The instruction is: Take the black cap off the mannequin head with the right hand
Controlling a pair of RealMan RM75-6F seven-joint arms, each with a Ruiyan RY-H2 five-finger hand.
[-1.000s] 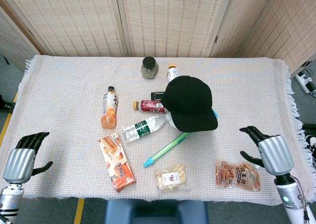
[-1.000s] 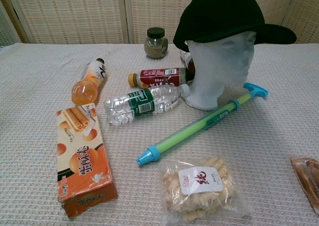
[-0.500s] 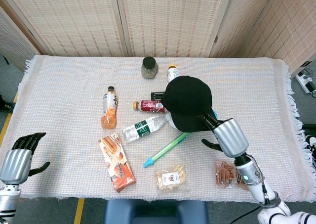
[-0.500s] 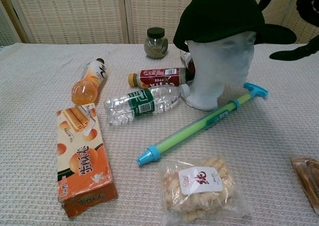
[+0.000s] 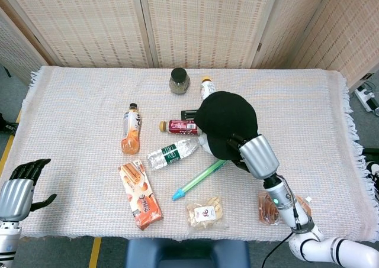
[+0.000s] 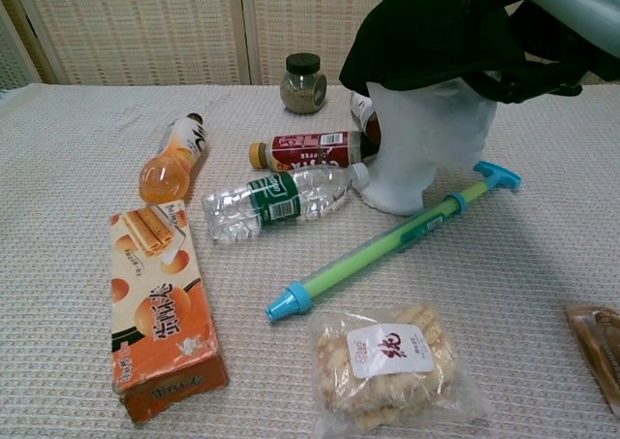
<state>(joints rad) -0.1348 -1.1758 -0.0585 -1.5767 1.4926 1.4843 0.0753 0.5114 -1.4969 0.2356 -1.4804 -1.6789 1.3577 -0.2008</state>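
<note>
The black cap (image 5: 225,117) sits on the white mannequin head (image 6: 426,139) near the middle of the table. In the chest view the cap (image 6: 426,32) is tipped up a little on its right side. My right hand (image 5: 251,155) is at the cap's front and covers the brim. Its dark fingers (image 6: 528,56) are wrapped around the brim and grip it. My left hand (image 5: 18,194) hangs off the table's near left corner, holding nothing, fingers apart.
A green and blue tube (image 5: 201,177) lies just in front of the mannequin head. Left of it lie a clear bottle (image 5: 172,153), a red bottle (image 5: 177,126), an orange bottle (image 5: 131,136) and a biscuit box (image 5: 140,195). A jar (image 5: 179,80) stands behind. Snack bags (image 5: 205,213) lie near the front edge.
My right hand has come in from the table's right edge to the cap and closed on its brim. The cap has tipped slightly. The left hand has barely moved.
</note>
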